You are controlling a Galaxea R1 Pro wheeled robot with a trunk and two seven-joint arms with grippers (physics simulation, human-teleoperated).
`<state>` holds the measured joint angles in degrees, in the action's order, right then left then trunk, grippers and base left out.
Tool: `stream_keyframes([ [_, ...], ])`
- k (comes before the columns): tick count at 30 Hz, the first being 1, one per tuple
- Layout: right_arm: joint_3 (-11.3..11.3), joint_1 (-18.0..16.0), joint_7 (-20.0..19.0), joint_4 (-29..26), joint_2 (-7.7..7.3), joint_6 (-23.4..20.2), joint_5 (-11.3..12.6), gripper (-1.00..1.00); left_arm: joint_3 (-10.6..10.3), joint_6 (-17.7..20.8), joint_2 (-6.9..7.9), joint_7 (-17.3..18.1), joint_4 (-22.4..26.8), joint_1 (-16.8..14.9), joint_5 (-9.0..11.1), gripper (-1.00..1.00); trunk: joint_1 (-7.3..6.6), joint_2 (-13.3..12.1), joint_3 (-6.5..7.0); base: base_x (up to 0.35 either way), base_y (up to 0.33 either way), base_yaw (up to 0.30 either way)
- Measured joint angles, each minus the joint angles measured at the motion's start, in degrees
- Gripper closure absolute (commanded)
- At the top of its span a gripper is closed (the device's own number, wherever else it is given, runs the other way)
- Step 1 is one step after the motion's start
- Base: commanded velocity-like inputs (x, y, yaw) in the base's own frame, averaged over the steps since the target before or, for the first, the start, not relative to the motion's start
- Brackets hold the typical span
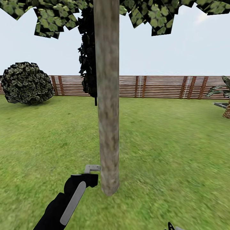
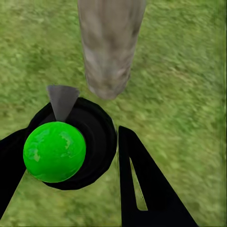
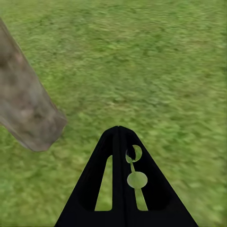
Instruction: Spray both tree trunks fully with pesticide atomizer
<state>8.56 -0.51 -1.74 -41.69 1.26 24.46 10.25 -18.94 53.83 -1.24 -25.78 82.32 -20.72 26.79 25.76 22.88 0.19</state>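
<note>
Left gripper is clamping the black pistol-shaped pesticide atomizer, with its green round cap facing the wrist camera. Its short grey nozzle is pointing at, and sitting just beside, the base of the thick mottled grey-brown tree trunk. Right gripper is hanging over the green grass lawn, fingers pressed together, carrying nothing. Pickup judged done. No white specks are visible on the bark; spraying of both trees seems to remain.

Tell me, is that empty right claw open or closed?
Shut: the right gripper has its two black fingers pressed together into one point over the grass, holding nothing.
</note>
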Motion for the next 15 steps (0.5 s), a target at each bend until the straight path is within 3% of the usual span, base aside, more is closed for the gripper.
stream_keyframes([
  [15, -0.1, 0.0, -0.1, 0.2, 0.02, 0.0, -0.2, 1.00, -0.1, 1.0, -0.55, 2.1, -0.8, -1.2, -0.5, 1.00, 0.00, 0.0, 0.00, 0.001, 0.000, 0.000],
])
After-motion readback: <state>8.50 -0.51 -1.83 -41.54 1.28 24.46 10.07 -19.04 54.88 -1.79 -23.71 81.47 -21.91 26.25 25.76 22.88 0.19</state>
